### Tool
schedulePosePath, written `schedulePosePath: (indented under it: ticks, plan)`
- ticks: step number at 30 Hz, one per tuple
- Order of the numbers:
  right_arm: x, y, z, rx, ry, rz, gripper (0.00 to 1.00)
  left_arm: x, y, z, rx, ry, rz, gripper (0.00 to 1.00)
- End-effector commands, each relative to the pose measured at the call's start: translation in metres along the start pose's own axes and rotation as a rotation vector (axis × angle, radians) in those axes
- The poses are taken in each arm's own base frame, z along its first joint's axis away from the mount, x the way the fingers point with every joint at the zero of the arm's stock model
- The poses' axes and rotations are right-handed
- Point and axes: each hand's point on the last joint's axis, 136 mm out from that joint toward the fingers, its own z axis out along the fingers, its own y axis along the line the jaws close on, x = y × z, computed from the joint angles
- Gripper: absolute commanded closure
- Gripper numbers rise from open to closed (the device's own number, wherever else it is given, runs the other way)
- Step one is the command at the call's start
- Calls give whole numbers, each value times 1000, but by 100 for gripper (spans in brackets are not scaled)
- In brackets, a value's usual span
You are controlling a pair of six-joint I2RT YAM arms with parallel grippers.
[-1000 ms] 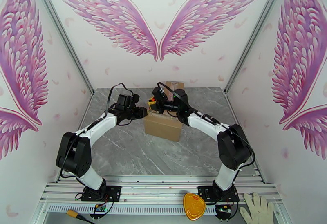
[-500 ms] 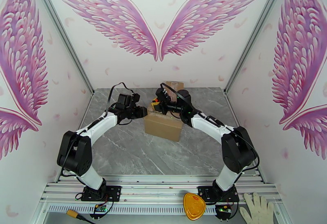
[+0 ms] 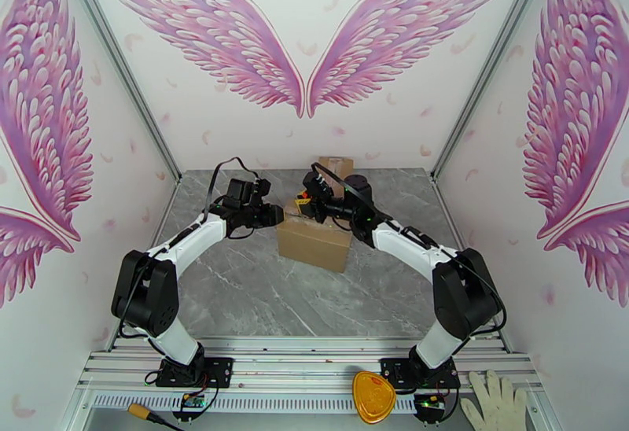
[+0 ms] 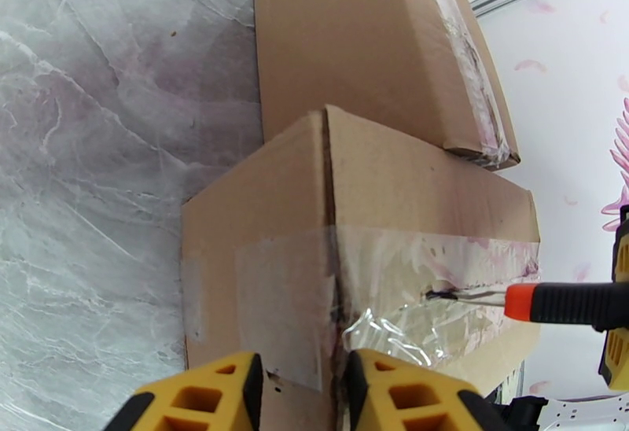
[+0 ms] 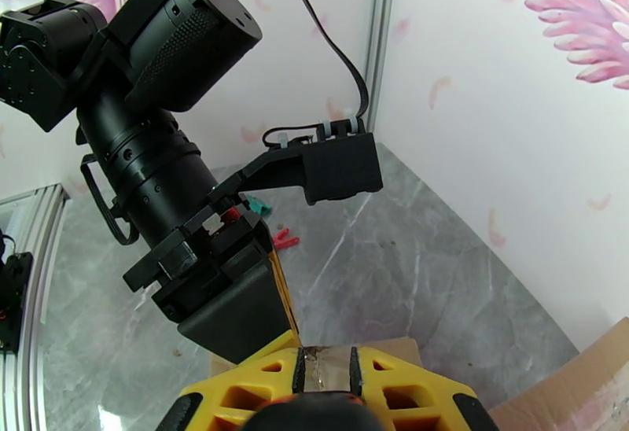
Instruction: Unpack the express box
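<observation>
The express box point(image 3: 314, 242) sits at the centre of the top view, on the grey marble tabletop point(image 3: 251, 291), with both arms reaching in from either side. A second cardboard box point(image 3: 336, 165) lies just behind it, toward the back wall.

The left hand point(image 3: 273, 216) is at the box's left end. In the left wrist view its yellow fingers point(image 4: 200, 397) fill the bottom edge, a narrow gap apart, with the hand point(image 4: 297, 377) set over the taped end of the box point(image 4: 409, 189). Whether the fingers press on the cardboard I cannot tell. Clear tape point(image 4: 291, 299) runs across the seam and is crumpled and torn toward the right of the frame.

The right hand point(image 3: 308, 203) is above the top of the box, just right of the left hand. It is clamped on a cutter point(image 4: 566, 304) with an orange and black handle. The thin blade enters from the right edge of the left wrist view, and its tip is in the torn tape along the top seam. In the right wrist view the dark handle point(image 5: 314, 413) sits between the yellow fingers point(image 5: 393, 389) at the bottom centre, and the left arm point(image 5: 149, 149) fills the upper left.

An orange-yellow object point(image 3: 373, 397) and a white glove point(image 3: 495, 401) lie on the rail at the bottom of the top view.
</observation>
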Motion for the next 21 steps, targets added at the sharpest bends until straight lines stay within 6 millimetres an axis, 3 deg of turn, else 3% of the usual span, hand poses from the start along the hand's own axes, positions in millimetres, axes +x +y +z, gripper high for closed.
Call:
schedulePosePath:
  ticks: [1,21]
  plan:
    - [0,-5,-13,37,20,-11,100,63,71,20,-243,201,-100,65]
    - [2,-9,-29,74,39,-21,100,63,72,22,-243,209,-101,67]
